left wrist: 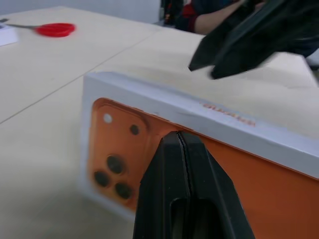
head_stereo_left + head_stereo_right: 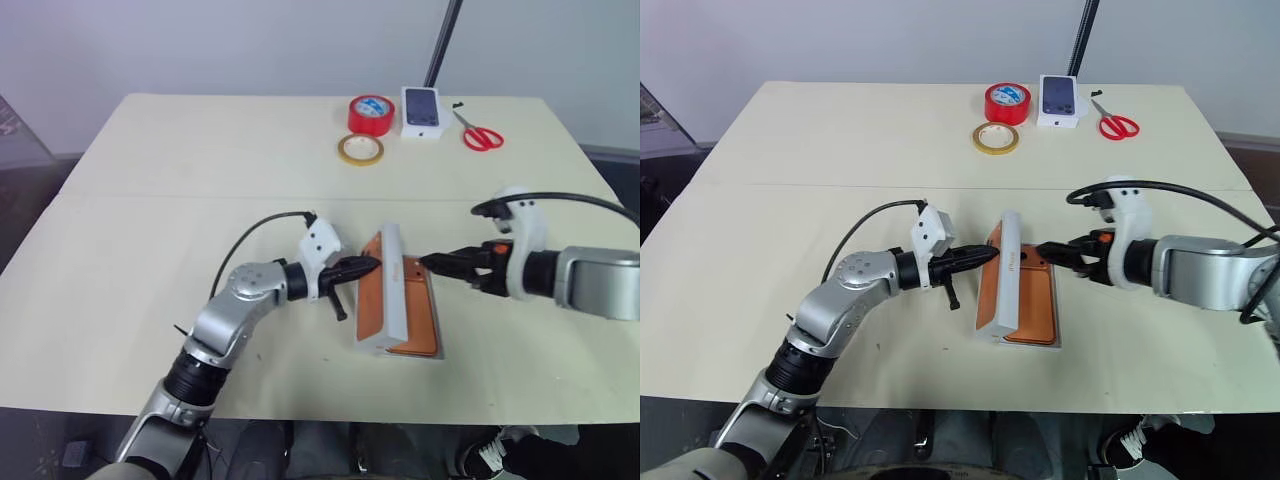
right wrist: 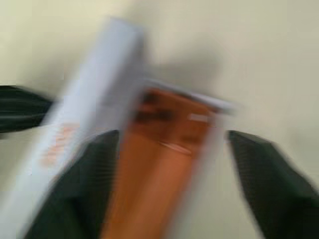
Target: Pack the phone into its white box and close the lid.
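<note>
Left gripper pressed together, tips against the printed face of the lid, propping it on edge, tilted over the box ready to fold down. Right gripper spread, empty, just beside the box where the phone lies packed.

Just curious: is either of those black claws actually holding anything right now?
Nothing is gripped. The left end effector, shut, presses against the tilted lid's printed face; the right end effector is open beside it.
</note>
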You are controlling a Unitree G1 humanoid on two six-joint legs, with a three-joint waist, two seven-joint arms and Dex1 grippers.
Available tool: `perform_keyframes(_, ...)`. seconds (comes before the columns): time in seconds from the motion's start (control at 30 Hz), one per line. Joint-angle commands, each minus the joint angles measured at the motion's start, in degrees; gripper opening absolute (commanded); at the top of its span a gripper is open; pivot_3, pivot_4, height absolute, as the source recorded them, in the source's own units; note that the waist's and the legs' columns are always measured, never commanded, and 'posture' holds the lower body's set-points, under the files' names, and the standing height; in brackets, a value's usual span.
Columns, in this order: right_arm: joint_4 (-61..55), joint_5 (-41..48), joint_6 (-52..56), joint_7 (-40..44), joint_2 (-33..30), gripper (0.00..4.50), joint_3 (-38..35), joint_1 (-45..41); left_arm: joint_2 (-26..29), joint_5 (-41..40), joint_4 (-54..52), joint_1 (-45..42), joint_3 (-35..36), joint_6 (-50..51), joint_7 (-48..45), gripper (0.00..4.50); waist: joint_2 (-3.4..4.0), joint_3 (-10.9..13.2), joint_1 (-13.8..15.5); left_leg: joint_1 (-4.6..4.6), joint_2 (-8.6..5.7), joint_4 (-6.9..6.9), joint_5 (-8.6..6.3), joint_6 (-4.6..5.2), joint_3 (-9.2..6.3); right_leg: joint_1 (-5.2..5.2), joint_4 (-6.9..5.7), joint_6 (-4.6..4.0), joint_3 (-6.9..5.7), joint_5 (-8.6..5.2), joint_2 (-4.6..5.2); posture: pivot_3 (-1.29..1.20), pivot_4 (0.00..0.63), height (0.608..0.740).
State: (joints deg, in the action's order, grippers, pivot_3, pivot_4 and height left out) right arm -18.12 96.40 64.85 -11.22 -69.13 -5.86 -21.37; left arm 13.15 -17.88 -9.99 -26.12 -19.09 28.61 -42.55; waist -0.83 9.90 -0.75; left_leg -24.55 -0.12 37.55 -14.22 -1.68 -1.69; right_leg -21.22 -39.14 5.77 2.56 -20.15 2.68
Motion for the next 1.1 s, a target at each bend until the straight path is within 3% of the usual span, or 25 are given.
perform_keyframes(0.03,-1.72,-8.93,0.52,7.1,-1.49,1.42,-1.08,-0.63,-1.33,0.08,-0.2,-1.45,-0.64,0.69,0.23,0.0,0.0,0.0,0.01,0.0,0.01,0.0,0.0,0.0,-0.01,-0.01,-0.01,0.0,0.0,0.0,-0.01,0.0,0.15,0.709)
perform_keyframes(0.13,-3.58,-15.81,0.49,11.39,-1.24,0.05,-0.21,-0.96,-2.26,-0.01,-0.05,-1.71,-0.44,1.36,0.86,0.0,0.01,0.0,0.13,-0.01,0.01,0.0,0.0,0.0,-0.01,-0.02,-0.01,0.0,0.0,0.0,-0.01,0.0,0.15,0.709)
perform_keyframes(0.27,-8.63,-30.51,-2.51,17.22,-2.29,0.05,4.0,-0.39,-2.34,-1.01,-0.89,-2.07,2.53,3.67,3.0,0.0,0.01,0.0,0.16,-0.01,0.0,0.01,0.0,0.0,-0.01,-0.02,-0.01,0.0,0.0,0.0,0.0,0.0,0.15,0.709)
perform_keyframes(0.47,-12.1,-42.97,-3.66,23.09,-0.87,0.05,8.48,0.19,2.73,-0.13,-0.28,-3.21,6.72,9.28,5.29,0.0,0.01,0.0,0.03,-0.01,0.0,-0.01,0.0,-0.01,-0.01,-0.06,-0.02,0.0,0.0,0.0,0.0,0.0,0.15,0.709)
perform_keyframes(0.77,-11.76,-52.7,-2.2,27.05,6.73,0.05,12.13,-1.43,5.38,5.16,6.58,-5.61,1.29,9.51,3.53,0.0,0.0,0.01,0.29,-0.02,-0.08,0.03,0.0,-0.01,-0.01,-0.03,-0.01,0.02,-0.02,0.0,0.06,0.0,0.15,0.709)
perform_keyframes(1.1,-14.07,-57.63,2.07,30.14,12.72,0.05,13.36,-3.21,2.6,3.66,5.59,-6.98,-2.27,9.47,-2.19,0.0,0.01,0.01,0.15,-0.02,-0.05,0.04,0.0,-0.01,-0.02,-0.05,-0.04,0.02,-0.02,0.0,0.07,0.0,0.15,0.709)
